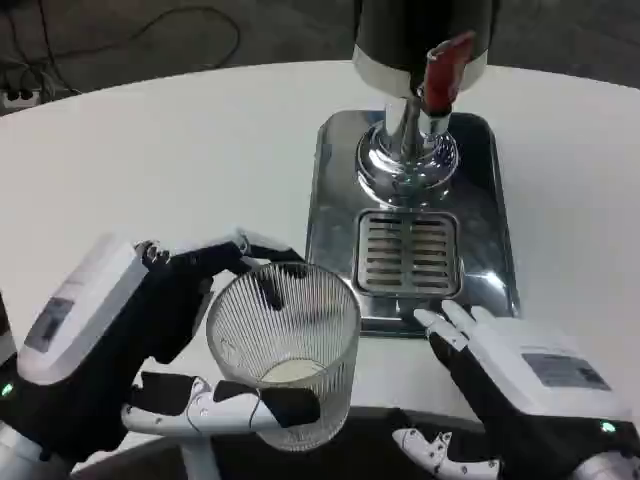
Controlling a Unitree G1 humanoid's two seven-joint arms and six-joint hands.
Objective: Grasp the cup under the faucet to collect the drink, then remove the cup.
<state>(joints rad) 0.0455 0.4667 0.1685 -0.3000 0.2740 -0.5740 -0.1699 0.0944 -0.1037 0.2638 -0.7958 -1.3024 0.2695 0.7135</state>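
Note:
A clear ribbed glass cup [285,350] is held up above the table's front edge, with nothing in it. My left hand [150,340] grips it, fingers wrapped round its far rim and its near lower side. The cup is held up in front of and left of the drip grate [408,252], apart from the faucet. The dispenser has a red tap lever [443,68] above a chrome spout base [407,155]. My right hand [520,385] hovers at the lower right with fingers apart, holding nothing, just in front of the steel tray [330,190].
The dispenser's dark body [420,25] stands at the back of the steel tray. Bare white table lies to the left and right of the tray. Cables lie on the dark floor beyond the table at the upper left.

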